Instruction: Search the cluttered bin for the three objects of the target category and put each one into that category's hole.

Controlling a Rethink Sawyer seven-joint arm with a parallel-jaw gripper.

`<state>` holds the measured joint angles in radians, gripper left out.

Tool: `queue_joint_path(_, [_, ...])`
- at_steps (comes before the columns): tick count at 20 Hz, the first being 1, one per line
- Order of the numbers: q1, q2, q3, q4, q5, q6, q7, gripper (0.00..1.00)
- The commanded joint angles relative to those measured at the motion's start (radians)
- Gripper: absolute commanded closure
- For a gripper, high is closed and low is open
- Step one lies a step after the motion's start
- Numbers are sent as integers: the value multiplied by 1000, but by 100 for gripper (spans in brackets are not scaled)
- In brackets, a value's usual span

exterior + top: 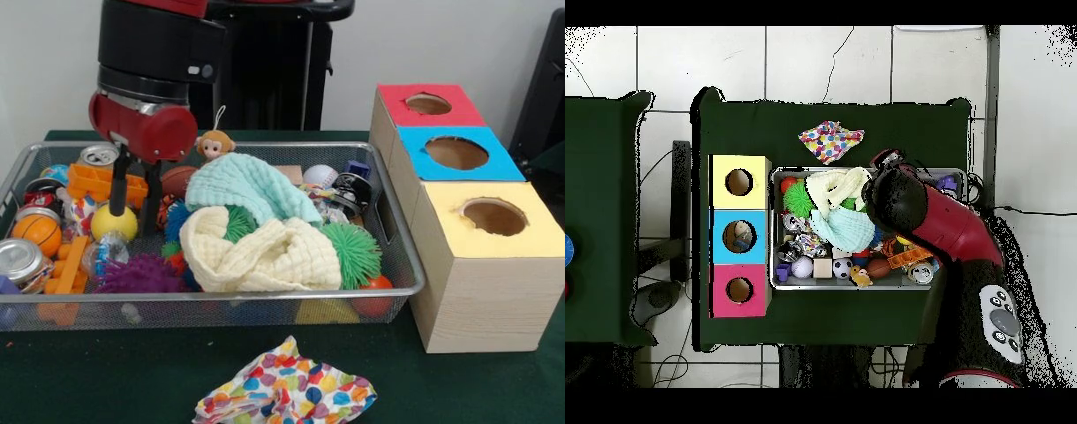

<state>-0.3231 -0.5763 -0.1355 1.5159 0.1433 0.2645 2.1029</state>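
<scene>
A wire mesh bin (402, 256) holds a clutter of toys, cans and cloths. My gripper (135, 219) reaches into its left part, open, with one black finger above a yellow ball (114, 222) and the other beside an orange-and-black striped toy. Orange plastic blocks (97, 183) lie behind the fingers. A teal cloth (252, 187) and a cream cloth (265, 252) are piled mid-bin. A polka-dot cloth (287, 393) lies on the table outside the bin. In the overhead view the arm (910, 205) hides the gripper.
Three boxes stand beside the bin, with a red hole (428, 104), a blue hole (456, 152) and a yellow hole (494, 216). Also in the bin are a basketball (37, 231), cans (18, 261), a monkey toy (212, 144), a green spiky ball (355, 252) and a baseball (320, 175).
</scene>
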Motion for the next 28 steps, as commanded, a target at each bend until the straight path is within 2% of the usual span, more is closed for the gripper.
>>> queue_joint_path(1, [54,96,57,-3,-68,5,47,0])
queue_joint_path(5, [59,116,51,-10,-71,-12,56,0])
queue_joint_path(10, [26,105,82,7,-86,-10,42,0])
queue_joint_path(21, [-39,25,131,6,-84,111,-18,0])
queue_joint_path(28, [-29,8,123,-10,-82,151,-5,0])
